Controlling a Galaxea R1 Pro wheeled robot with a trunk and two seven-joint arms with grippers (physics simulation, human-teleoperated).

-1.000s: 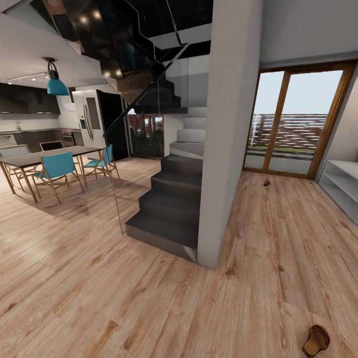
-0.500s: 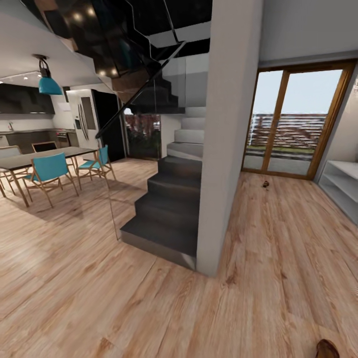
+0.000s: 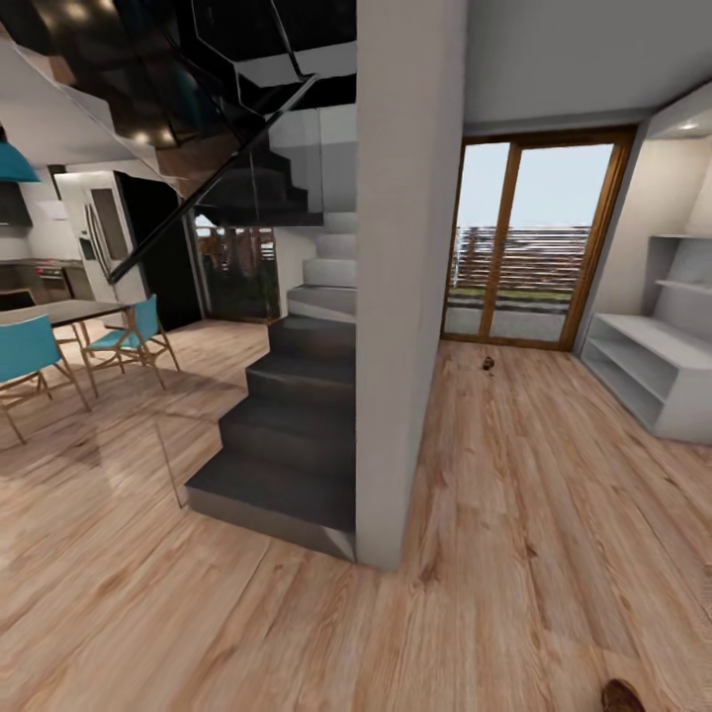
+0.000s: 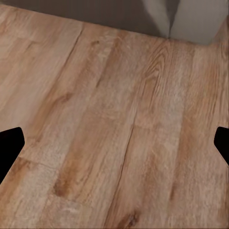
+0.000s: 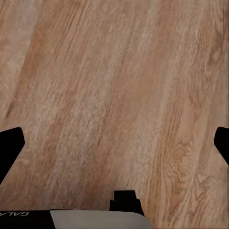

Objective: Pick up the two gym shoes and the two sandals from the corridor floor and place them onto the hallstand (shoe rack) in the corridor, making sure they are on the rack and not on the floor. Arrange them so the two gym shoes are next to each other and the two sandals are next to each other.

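One dark brown sandal lies on the corridor floor at the bottom right edge of the head view, cut off by the frame. A second small brown sandal lies far off, near the glass door. The pale grey hallstand stands along the right wall, and its shelves look bare. The gym shoes are out of view. My left gripper is open over bare planks, its black fingertips far apart. Above bare floor, my right gripper is open as well.
A white pillar and a dark staircase stand in the middle, with a glass panel beside the steps. A wood-framed glass door closes the corridor's far end. Teal chairs and a dining table stand at the left.
The camera has swung to the right, so the whole picture shifted left. More of the hallstand shows, and the near sandal has slid almost off the bottom edge.
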